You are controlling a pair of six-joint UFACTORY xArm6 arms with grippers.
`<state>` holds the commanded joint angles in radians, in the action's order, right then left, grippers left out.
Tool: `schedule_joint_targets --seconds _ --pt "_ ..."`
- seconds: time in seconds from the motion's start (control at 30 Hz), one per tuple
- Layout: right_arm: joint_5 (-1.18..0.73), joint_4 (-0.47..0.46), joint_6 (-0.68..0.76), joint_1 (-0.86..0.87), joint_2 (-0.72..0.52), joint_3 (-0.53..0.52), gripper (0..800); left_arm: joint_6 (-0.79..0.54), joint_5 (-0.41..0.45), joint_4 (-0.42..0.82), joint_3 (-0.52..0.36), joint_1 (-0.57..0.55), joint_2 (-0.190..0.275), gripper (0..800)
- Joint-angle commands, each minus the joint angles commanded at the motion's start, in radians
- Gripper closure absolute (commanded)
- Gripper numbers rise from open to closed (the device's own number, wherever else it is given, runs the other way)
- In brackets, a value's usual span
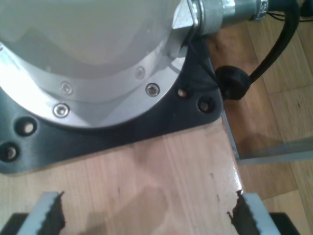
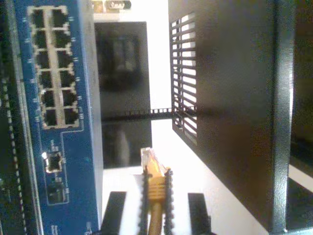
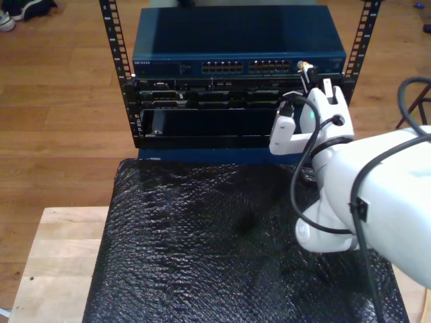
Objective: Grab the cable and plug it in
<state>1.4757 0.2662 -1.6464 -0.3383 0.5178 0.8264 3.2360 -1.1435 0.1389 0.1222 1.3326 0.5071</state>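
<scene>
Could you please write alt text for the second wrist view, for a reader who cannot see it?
My second gripper pinches the cable by its yellow boot, the clear plug pointing forward, not yet inserted. Beside it stands a blue network switch with rows of empty ports.

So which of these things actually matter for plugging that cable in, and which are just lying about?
Part of the job:
- the cable, its plug pinched between the fingers of my second gripper
- the blue switch with its rows of ports

Just there:
- my first gripper, open over a wooden board
- the black mat
- the rack frame
</scene>
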Motion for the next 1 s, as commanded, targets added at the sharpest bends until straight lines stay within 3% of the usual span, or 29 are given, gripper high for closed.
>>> schedule_joint_targets --seconds 0.17,0.4,1.0 --pt "0.009 0.087 0.000 -0.031 0.034 0.017 800 0.000 0.000 0.000 0.000 0.000 0.000 0" --pt "0.017 0.216 0.000 -0.083 0.109 0.117 800 0.000 0.000 0.000 0.000 0.000 0.000 0" --pt "0.008 0.259 0.000 -0.107 0.245 0.315 800 0.000 0.000 0.000 0.000 -0.002 -0.002 0"
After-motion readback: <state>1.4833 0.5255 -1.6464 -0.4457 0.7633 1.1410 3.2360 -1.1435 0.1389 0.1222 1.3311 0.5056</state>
